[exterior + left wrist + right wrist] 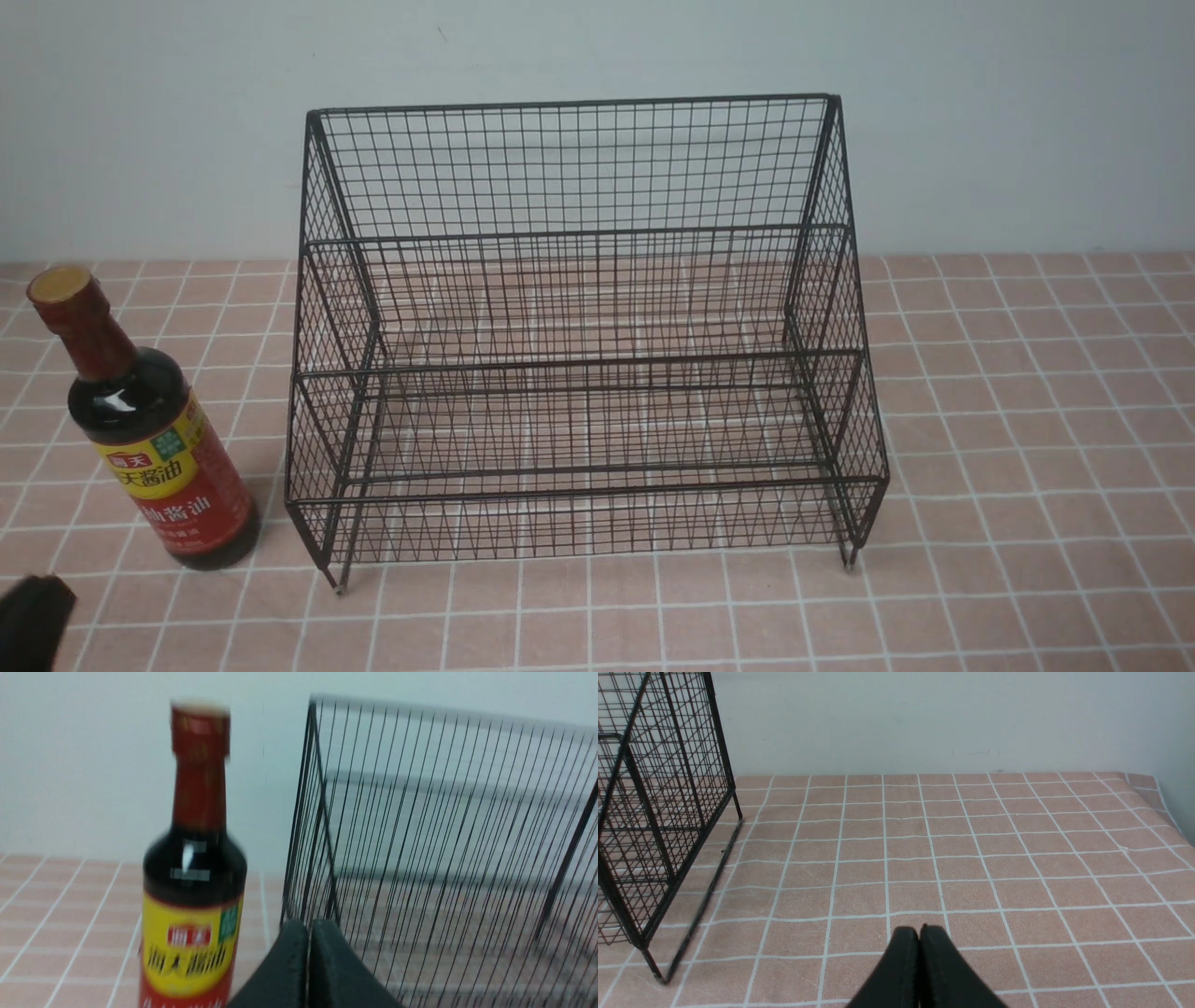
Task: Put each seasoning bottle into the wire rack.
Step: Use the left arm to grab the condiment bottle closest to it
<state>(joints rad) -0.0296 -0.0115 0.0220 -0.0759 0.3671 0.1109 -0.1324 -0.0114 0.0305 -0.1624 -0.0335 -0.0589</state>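
A dark seasoning bottle (149, 425) (194, 872) with a red neck, tan cap and yellow-and-red label stands upright on the tiled cloth, just left of the wire rack (583, 327) (444, 858) (654, 812). The black rack holds nothing on its tiers. My left gripper (309, 924) is shut and empty, a short way in front of the bottle and the rack's left side; only a dark tip of the gripper (33, 616) shows at the front view's lower left corner. My right gripper (919, 929) is shut and empty over bare cloth to the right of the rack.
A pink tiled cloth (1027, 467) covers the table up to a pale wall (597, 47). The cloth's right edge (1164, 807) shows in the right wrist view.
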